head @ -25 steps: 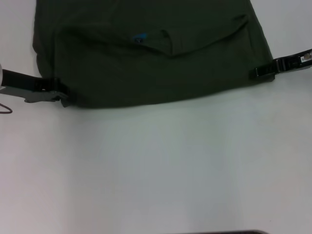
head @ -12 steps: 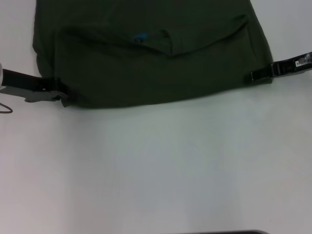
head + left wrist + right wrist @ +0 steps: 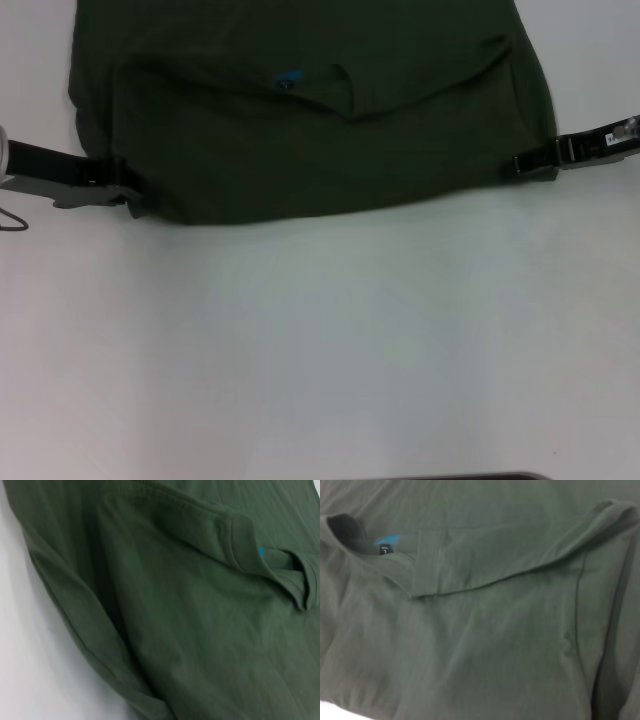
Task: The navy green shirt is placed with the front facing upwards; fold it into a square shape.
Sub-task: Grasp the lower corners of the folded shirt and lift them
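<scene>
**Left gripper pinching the shirt's near-left corner, right one still closing**

The navy green shirt is lying folded across the far side of the white table. The left gripper is clamping its near-left corner, the right gripper is closing on the right edge, blue label showing.

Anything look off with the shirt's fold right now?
The navy green shirt lies folded over with its near edge slanting: lower by the left gripper, higher by the right gripper. The collar edge is buckled. No tear or stain shows.
</scene>
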{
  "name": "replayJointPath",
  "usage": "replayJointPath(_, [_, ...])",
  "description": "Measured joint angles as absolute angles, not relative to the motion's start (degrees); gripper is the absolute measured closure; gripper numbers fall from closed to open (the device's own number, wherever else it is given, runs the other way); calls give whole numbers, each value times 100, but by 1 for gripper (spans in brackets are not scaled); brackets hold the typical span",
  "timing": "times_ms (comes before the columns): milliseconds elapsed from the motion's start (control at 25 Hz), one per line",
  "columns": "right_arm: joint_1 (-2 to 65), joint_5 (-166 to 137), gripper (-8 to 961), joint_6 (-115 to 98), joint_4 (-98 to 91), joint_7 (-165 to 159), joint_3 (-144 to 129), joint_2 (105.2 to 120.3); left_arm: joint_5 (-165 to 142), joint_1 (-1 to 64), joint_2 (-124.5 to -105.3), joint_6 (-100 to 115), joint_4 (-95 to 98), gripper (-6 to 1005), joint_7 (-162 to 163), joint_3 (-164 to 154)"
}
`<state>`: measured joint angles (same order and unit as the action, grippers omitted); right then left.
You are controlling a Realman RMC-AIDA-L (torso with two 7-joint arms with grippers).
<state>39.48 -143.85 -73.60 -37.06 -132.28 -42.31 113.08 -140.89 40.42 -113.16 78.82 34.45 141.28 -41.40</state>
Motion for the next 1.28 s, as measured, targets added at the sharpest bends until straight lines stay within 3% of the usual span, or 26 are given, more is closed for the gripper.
replayJointPath(240, [3932, -14401, 320, -7461, -3697, -13322, -4056, 11278, -14089, 4043, -11331, 7882, 3445, 911, 14131, -4139])
replayJointPath(800, [3948, -14454, 803, -7607, -3773, -13381, -4069, 11250, -14089, 4043, -11333, 7935, 3445, 911, 14112, -4144])
replayJointPath(1120, [3902, -14495, 859, -8685, -4300, -13440, -4075, 11201, -14104, 4051, -11165, 8623, 3517, 911, 14080, -4382])
replayJointPath(1280, [3757, -14629, 858, -9651, -4827, -13501, -4115, 11276, -14256, 3986, -11146, 9294, 3795, 911, 14064, -4413])
